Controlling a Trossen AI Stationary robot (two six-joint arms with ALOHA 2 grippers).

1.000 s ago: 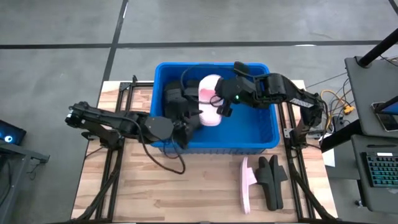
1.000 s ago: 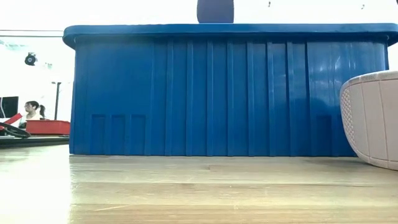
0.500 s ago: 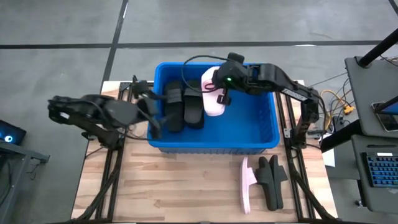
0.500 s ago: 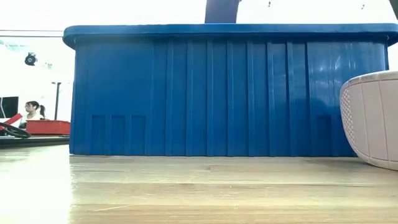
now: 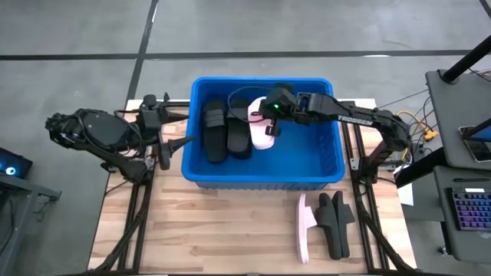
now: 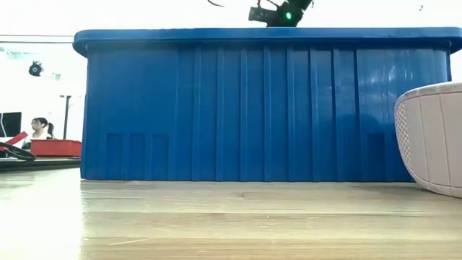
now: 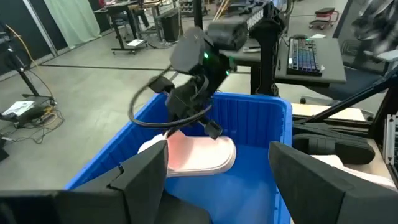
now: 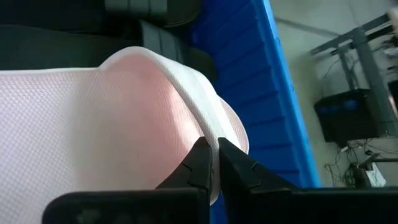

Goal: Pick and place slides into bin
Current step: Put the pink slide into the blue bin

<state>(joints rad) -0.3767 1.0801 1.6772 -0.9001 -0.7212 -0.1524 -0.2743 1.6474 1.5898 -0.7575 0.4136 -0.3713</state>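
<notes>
High view: my right gripper (image 5: 265, 126) clamped on pale pink textured slide (image 5: 261, 132) at frame centre, inside large bright blue ribbed plastic bin (image 5: 330, 165). Left gripper (image 5: 175, 144) spread, empty, left of bin.
Right wrist view: my fingers (image 8: 205, 163) pinched slide's strap edge.

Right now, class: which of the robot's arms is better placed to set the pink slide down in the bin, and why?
The right. The right gripper is shut on the pink slide over the bin. The left gripper is open and empty, outside the bin's left wall.
</notes>
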